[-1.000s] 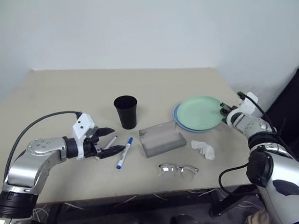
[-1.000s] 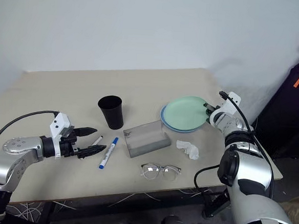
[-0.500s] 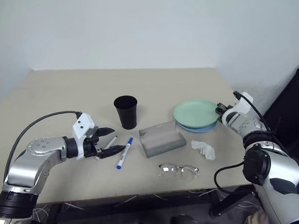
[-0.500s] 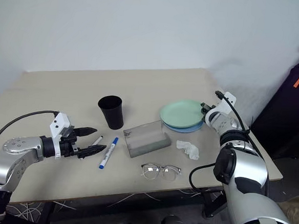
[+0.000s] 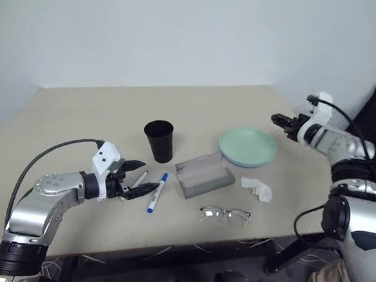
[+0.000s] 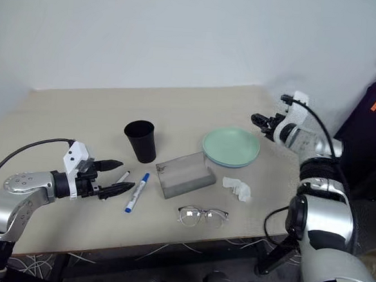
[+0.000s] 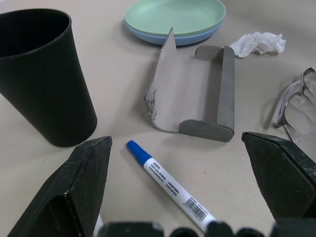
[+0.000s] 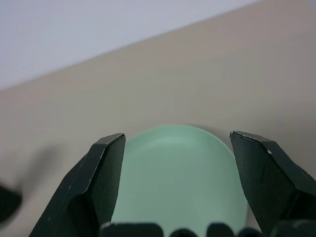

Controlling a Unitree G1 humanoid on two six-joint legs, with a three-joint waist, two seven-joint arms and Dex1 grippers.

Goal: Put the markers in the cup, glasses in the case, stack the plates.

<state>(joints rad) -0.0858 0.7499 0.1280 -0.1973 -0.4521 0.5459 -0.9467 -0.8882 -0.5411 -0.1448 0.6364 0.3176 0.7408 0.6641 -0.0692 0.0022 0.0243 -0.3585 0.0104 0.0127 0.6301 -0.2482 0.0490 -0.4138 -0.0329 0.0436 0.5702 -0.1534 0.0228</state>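
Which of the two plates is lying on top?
The mint green plate. It sits on the light blue plate, of which just the rim peeks out underneath.

Items counted on the table (image 5: 80, 108):
- Markers, two: blue-capped marker (image 5: 156, 192) just ahead of the left gripper (image 5: 136, 178); black-capped marker (image 5: 138, 179) between its fingers.
- Cup (image 5: 158, 140), one.
- Case (image 5: 204, 174), one, lid open.
- Glasses (image 5: 224, 215), one pair.
- Plates, two, stacked: green plate (image 5: 248, 145) over blue plate (image 7: 148, 35), below the right gripper (image 5: 281, 123).
- Crumpled tissue (image 5: 257, 188), one.
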